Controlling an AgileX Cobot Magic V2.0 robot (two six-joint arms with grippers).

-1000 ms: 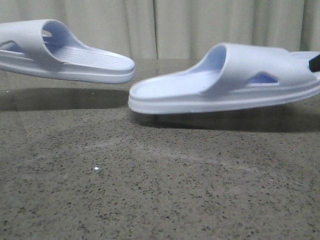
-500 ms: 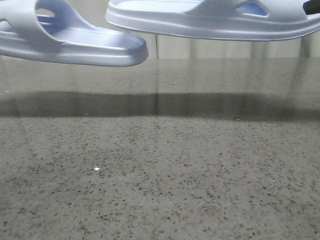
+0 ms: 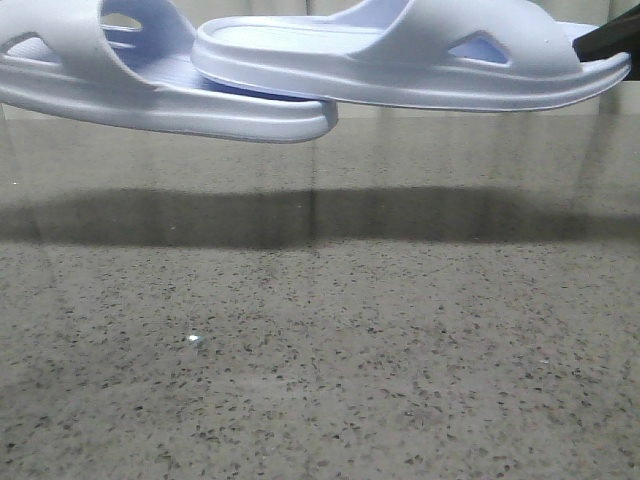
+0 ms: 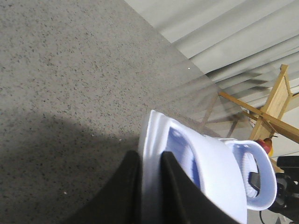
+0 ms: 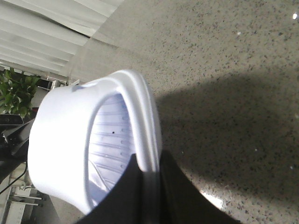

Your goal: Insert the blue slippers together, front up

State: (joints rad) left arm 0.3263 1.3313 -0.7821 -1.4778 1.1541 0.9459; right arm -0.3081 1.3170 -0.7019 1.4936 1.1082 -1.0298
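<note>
Two pale blue slippers are held in the air above the worktop [image 3: 320, 360], both sole-down with footbeds facing up. The left slipper [image 3: 130, 85] lies roughly level on the robot's left, its wide strap toward the left edge of the front view and its open end pointing toward the centre. The right slipper [image 3: 420, 60] sits slightly higher, its strap with the triangular side cut-out toward the right. Its open end overlaps the end of the left slipper, passing above that slipper's ribbed footbed; whether the two actually touch cannot be told from the front view.

In the left wrist view, the left tool [image 4: 150, 186] is closed on the left slipper [image 4: 205, 172]: its two dark fingers [image 4: 128, 191] straddle the rim of the sole, one on each face. In the right wrist view, the right tool [image 5: 145, 191] likewise clamps the edge of the right slipper [image 5: 70, 149], with the ribbed footbed visible beside the fingers [image 5: 173, 196]. In the front view only a dark corner of the right tool [image 3: 610, 38] shows at the right edge.

The worktop is dark speckled stone, carrying a broad shadow band beneath the slippers. Pleated pale curtains [image 3: 340, 8] hang behind. The left wrist view also shows a wooden frame [image 4: 275, 107]; the right wrist view shows a green plant [image 5: 16, 91].
</note>
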